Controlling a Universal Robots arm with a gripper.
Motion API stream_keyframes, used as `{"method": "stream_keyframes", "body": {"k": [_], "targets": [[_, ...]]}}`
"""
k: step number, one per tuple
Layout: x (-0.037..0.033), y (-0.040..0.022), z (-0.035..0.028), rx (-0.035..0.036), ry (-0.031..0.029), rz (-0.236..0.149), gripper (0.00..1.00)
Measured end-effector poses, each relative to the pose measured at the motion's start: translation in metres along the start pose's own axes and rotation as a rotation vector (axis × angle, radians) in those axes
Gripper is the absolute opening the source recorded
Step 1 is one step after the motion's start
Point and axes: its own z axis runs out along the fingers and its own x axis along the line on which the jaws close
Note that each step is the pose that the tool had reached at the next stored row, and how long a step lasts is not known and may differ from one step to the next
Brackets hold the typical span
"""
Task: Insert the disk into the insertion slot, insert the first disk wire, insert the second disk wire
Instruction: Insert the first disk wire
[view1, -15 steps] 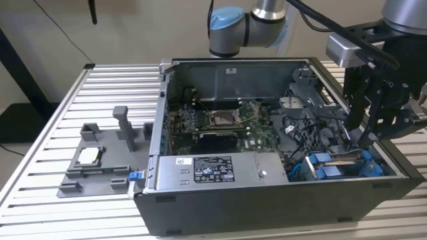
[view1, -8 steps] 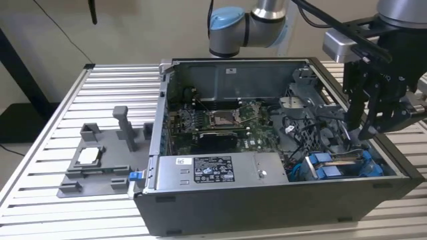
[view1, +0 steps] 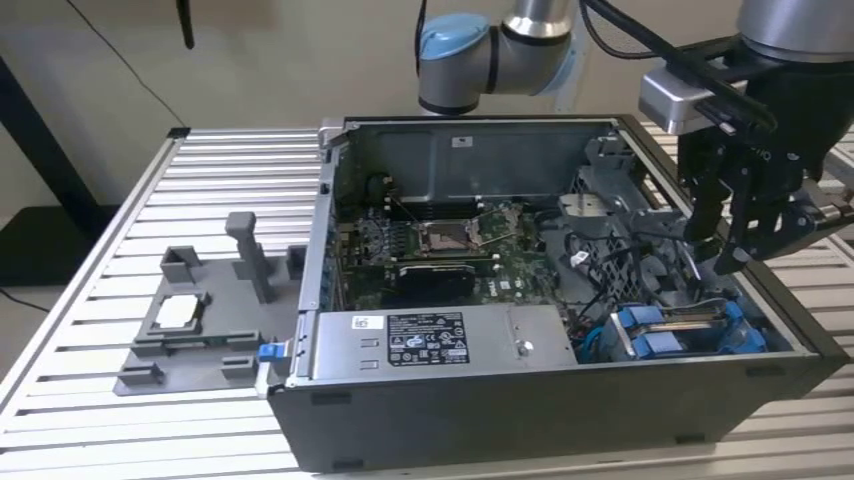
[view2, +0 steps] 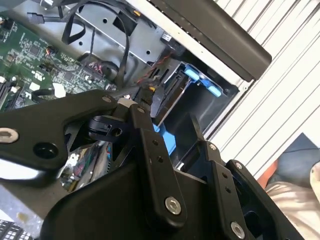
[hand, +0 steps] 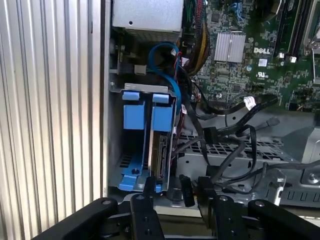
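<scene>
Over the open case (view1: 534, 420), at the exterior view's right, the gripper (view1: 723, 256) is held with its fingers (hand: 149, 200) apart. The disk (hand: 161, 150) is seen seated on edge in the slot (hand: 142, 88). A black connector (hand: 185, 192) is framed between the fingers; contact cannot be told.

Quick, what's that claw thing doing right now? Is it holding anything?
End effector: open, fingers apart, nothing clamped; a black cable plug sits between them.
</scene>
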Motion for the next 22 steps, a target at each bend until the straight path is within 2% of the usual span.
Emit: {"method": "stream_keyframes", "body": {"k": [2, 13, 15, 16, 19, 22], "targets": [[-0.0001, 0.0001, 0.0006, 0.0000, -0.0009, -0.009, 0.47], [-0.0008, 0.0013, 0.0026, -0.0003, 0.0026, -0.013, 0.47], [-0.0008, 0.0013, 0.0026, -0.0004, 0.0029, -0.013, 0.38], [-0.0009, 0.0013, 0.0026, -0.0004, 0.0031, -0.013, 0.38], [-0.0009, 0.0013, 0.0026, -0.0004, 0.0035, -0.013, 0.20], [-0.0009, 0.0013, 0.0026, -0.0005, 0.0040, -0.013, 0.19]]}}
